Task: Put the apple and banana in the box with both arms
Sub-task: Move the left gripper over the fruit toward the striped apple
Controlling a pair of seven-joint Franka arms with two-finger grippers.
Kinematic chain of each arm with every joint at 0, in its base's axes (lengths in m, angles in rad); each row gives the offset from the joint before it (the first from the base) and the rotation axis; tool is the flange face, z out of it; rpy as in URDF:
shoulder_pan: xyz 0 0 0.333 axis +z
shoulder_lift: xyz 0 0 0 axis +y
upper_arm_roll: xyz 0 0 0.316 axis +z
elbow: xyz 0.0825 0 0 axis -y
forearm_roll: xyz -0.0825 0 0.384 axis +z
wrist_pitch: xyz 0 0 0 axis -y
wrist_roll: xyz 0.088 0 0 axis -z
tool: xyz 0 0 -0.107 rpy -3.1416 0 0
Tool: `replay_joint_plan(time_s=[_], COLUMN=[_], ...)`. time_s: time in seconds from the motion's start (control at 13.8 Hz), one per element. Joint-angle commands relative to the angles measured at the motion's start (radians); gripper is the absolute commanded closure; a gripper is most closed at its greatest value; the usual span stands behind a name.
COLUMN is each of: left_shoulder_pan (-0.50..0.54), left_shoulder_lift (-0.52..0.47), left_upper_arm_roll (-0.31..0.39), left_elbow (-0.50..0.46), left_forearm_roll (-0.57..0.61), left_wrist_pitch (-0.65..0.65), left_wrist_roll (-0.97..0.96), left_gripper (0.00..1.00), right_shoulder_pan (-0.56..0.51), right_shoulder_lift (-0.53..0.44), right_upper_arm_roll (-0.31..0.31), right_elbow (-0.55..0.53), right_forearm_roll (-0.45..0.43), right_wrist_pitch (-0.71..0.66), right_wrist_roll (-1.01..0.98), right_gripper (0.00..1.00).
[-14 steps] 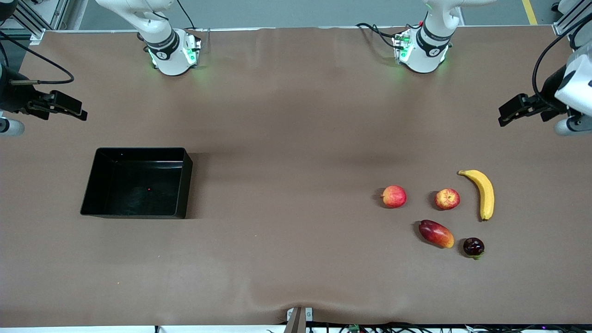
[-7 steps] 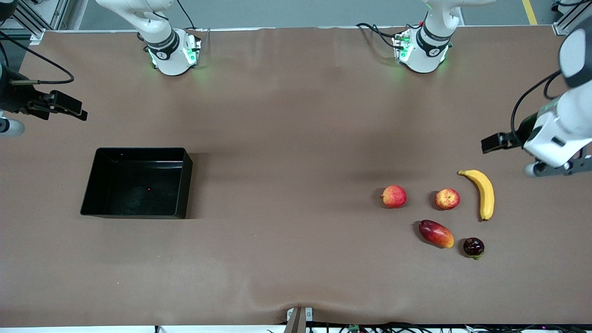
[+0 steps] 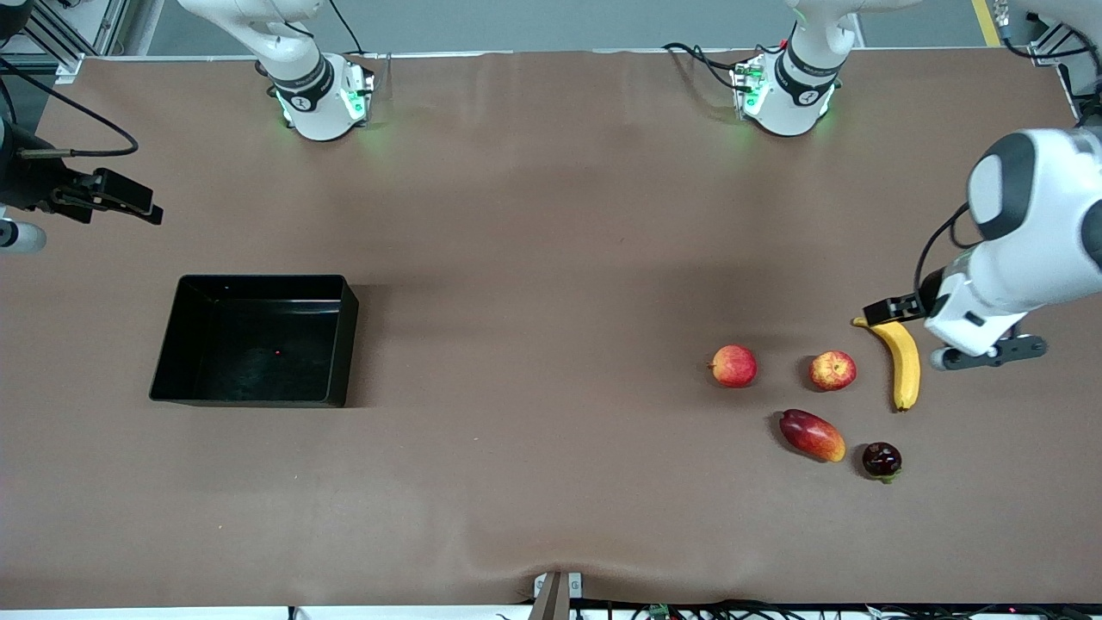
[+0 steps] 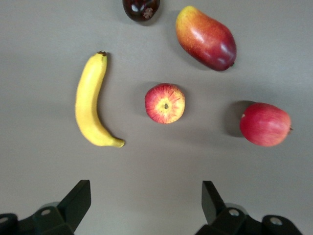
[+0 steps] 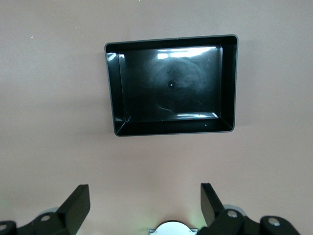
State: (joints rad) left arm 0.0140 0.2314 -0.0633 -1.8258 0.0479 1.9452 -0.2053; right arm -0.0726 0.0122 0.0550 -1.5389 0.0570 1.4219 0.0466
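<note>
- Two arms are sharing this job, but no fruit is sitting in the box point(image 3: 255, 339) yet.
- The left gripper point(image 3: 887, 308) is hanging over the banana point(image 3: 898, 359), by its tip. Its fingers point(image 4: 73, 205) are spread wide open and holding nothing. It looks like it is getting ready to grab a fruit.
- The apple point(image 3: 832, 370) is lying on the surface just beside the banana, toward the right arm's end.
- A smoother pink-red apple point(image 3: 733, 365), a mango point(image 3: 812, 435) and a small dark fruit point(image 3: 882, 460) are lying near them. They are not part of the job.
- The box is sitting well apart from the fruit, toward the right arm's end of the surface.
- The right gripper point(image 3: 116, 197) is waiting up high there, looking down at the box. Its fingers point(image 5: 74, 206) are open and empty too.
</note>
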Motion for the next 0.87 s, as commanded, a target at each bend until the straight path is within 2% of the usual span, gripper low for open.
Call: replay_joint_plan(time_s=[0.0,0.29,0.58,0.8], left_shoulder_pan=[0.004,0.004,0.003,0.004], left_shoulder_lift=[0.028,0.078,0.089,0.114], left_upper_arm_roll=[-0.006,-0.006,-0.006,-0.006], left_elbow=[-0.030,-0.035,-0.095,-0.101], left_forearm_roll=[0.015,0.013,0.015,0.015], left_wrist_pitch=[0.072,0.113,0.205,0.230], left_wrist_roll=[-0.019,-0.020,-0.020,-0.020], left_gripper=[0.00,0.00,0.00,0.00], right_shoulder_pan=[0.010,0.011,0.019,0.014], right_shoulder_lift=[-0.015,-0.015,-0.015,-0.017], right_upper_arm_roll=[-0.004,-0.004,-0.004,-0.006], right_elbow=[-0.012,-0.012,-0.010,-0.010], right_forearm_roll=[-0.005,-0.006,-0.005,-0.006], right_wrist_pitch=[0.005,0.006,0.008,0.006], right_wrist_roll=[0.010,0.012,0.012,0.010], right_gripper=[0.00,0.00,0.00,0.00])
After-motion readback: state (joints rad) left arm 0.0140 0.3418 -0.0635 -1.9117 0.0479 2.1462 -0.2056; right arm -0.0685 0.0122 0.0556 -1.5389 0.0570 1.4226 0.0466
